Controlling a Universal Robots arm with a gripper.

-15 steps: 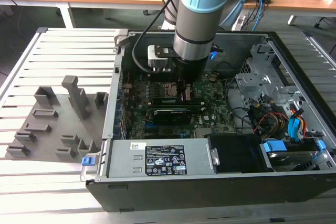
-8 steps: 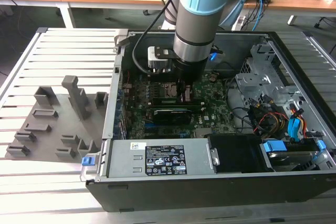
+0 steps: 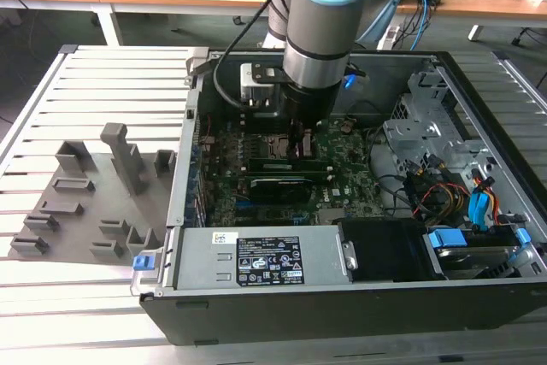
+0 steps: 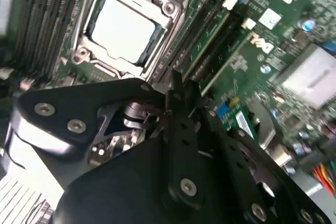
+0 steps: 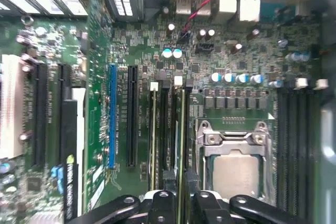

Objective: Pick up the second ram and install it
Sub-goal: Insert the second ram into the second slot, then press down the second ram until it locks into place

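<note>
The second ram [image 5: 181,129] is a thin green stick standing on edge in a motherboard slot beside the CPU socket [image 5: 236,169]. My gripper [image 5: 180,183] is low over the board, its black fingers [image 5: 169,181] slightly open at that stick's near end. In the second wrist view the same stick [image 4: 207,43] runs up to the gripper [image 4: 184,90]. Another ram stick [image 5: 154,129] sits in the neighbouring slot. In the exterior view the gripper [image 3: 300,148] reaches down inside the open computer case onto the motherboard [image 3: 346,179].
The grey holder tray [image 3: 85,203] lies on the slatted table at the exterior view's left. The black case walls [image 3: 359,297], a power supply, drive bay and cable bundles [image 3: 444,190] surround the board. Long black and blue expansion slots [image 5: 112,114] lie beside the ram slots.
</note>
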